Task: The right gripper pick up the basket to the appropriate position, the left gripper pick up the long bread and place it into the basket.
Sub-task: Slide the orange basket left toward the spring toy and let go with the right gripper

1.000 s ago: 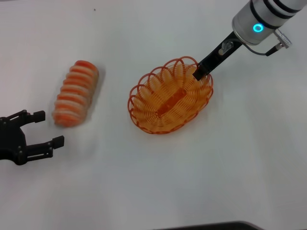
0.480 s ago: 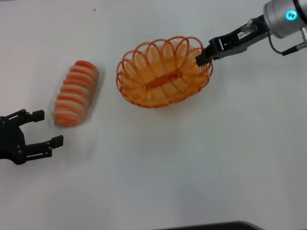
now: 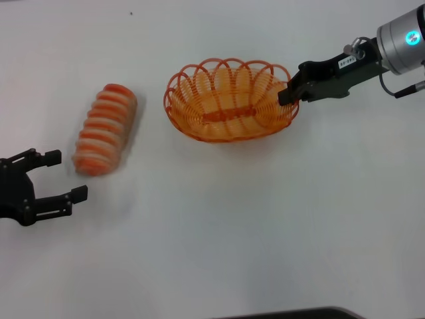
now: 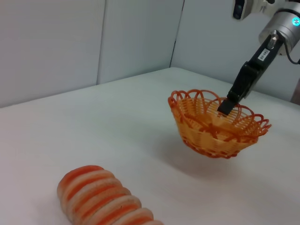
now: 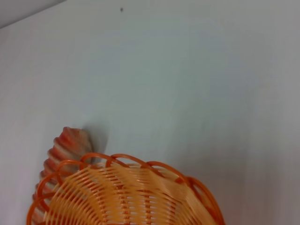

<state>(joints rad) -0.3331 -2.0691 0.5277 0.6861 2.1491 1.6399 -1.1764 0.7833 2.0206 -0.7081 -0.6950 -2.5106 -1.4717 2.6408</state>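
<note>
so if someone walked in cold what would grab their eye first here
Probably the orange basket, gripped at its rim by the right gripper and, in the left wrist view, lifted and tilted above the white table. Next, the striped long bread lying to the basket's left, untouched. The left gripper waits open near the bread's closer end.

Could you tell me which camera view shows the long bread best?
The head view: the whole long bread lies in plain sight on the table, left of the basket. The left wrist view cuts off its near end; the right wrist view shows only an end behind the basket's rim.
</note>
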